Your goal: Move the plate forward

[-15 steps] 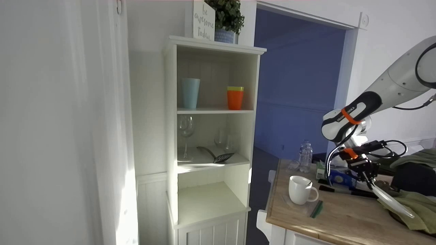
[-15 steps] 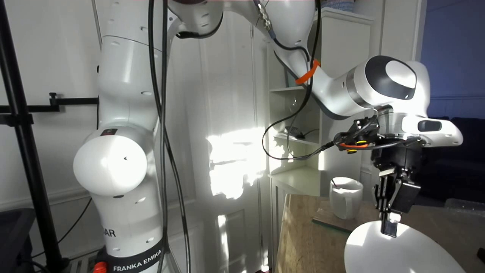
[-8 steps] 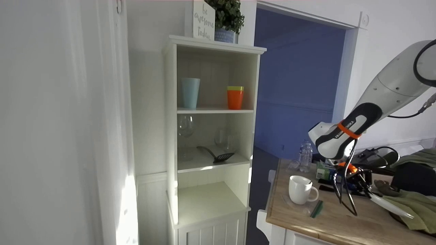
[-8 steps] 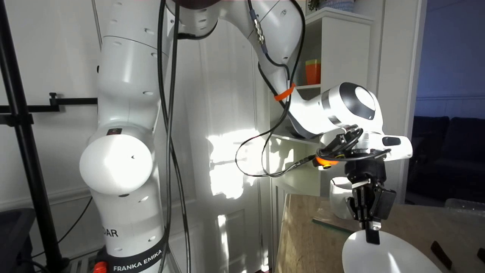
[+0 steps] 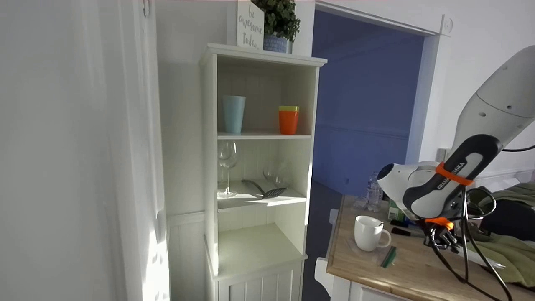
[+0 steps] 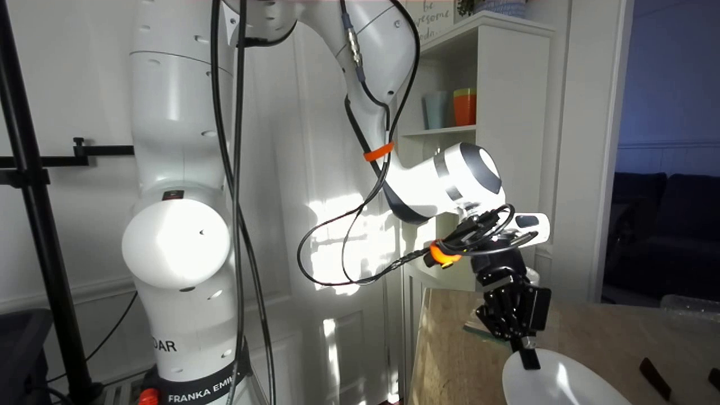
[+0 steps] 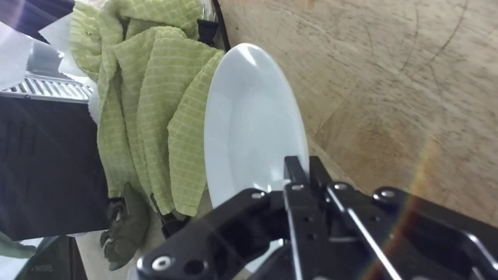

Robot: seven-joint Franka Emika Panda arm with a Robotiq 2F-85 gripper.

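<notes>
Wrist view: hand point(image 7: 306, 167) pinching plate point(image 7: 255, 116) by its rim. In an exterior view: plate at near right of surface point(image 6: 453, 354); contact, can't tell. In an exterior view: plate slanting, right of mug point(image 5: 366, 235). Grip done; carrying forward, setting down likely remain.

In an exterior view my arm point(image 6: 177, 124) stood upright from its base point(image 6: 188, 388), the forearm point(image 6: 388, 50) sloping down to the wrist point(image 6: 427, 188). My gripper point(image 7: 306, 165) pointed downward at a strong tilt, its two fingers point(image 7: 294, 168) side by side and pinched nearly together.
</notes>
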